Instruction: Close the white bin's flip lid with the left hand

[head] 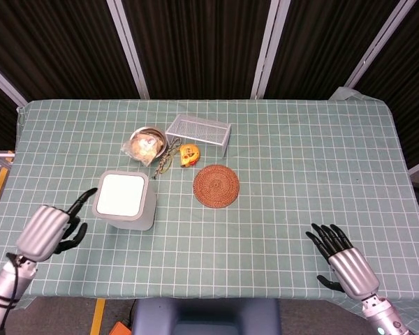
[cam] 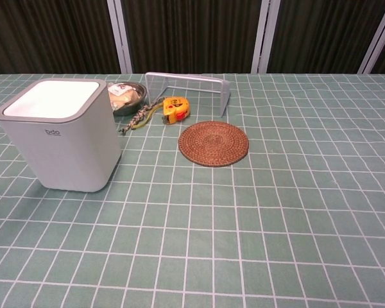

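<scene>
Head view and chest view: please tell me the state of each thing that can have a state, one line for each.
White bin: upright on the table, nothing touching it.
Flip lid: closed, lying flat in the rim.
Left hand: holds nothing, fingers apart, beside the bin and clear of it.
Right hand: holds nothing, fingers spread, near the table's front edge.
Metal bowl: upright, with a wrapped item inside.
Wire rack: standing on the table.
</scene>
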Available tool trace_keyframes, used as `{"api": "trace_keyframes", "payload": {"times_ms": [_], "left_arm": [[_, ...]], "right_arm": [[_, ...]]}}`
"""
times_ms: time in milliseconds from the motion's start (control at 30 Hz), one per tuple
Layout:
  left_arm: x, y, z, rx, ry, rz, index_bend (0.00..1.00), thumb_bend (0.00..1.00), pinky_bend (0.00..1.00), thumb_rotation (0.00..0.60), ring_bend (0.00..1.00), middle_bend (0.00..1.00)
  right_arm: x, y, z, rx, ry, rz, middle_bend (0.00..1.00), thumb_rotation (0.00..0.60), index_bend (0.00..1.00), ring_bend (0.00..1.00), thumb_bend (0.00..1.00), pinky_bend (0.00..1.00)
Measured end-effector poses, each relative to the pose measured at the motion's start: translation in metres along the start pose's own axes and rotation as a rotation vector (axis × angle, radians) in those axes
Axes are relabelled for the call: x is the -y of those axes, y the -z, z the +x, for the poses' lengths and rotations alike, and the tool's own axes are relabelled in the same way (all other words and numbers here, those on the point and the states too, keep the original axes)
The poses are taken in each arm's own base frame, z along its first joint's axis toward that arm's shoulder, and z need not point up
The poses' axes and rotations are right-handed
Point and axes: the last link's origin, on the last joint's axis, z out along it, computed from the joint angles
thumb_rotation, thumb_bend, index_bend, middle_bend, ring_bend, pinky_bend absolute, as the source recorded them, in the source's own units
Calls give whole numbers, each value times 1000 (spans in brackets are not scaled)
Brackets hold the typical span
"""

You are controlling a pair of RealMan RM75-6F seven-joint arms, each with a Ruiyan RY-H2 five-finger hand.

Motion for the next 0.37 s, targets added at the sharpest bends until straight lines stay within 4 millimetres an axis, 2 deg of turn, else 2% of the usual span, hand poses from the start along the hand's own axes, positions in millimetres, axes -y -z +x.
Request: {"api": "trace_keyframes", "payload": {"times_ms": [33,67,133,267,367], "left_arm": [[4,10,1,-41,-10,13,46,457,53,600,26,53],[12,25,0,-94,-29,39,49,445,5,600,0,8],[24,49,-5,-163,-59,88,62,429,0,600,0,0],[42,109,-37,-182,-134,209,58,424,0,600,0,0],[38,126,-46,-164,-153,191,60,423,0,600,0,0]], "right_arm": [[0,0,0,0,1,-1,0,600,0,0,264,0],[0,0,0,-1,2,-2,0,600,0,0,264,0],[1,0,-1,-4,5,-2,0,600,0,0,264,0],[2,0,-2,4,1,1,0,600,0,0,264,0],[3,-1,-3,5,-6,6,0,600,0,0,264,0]]}}
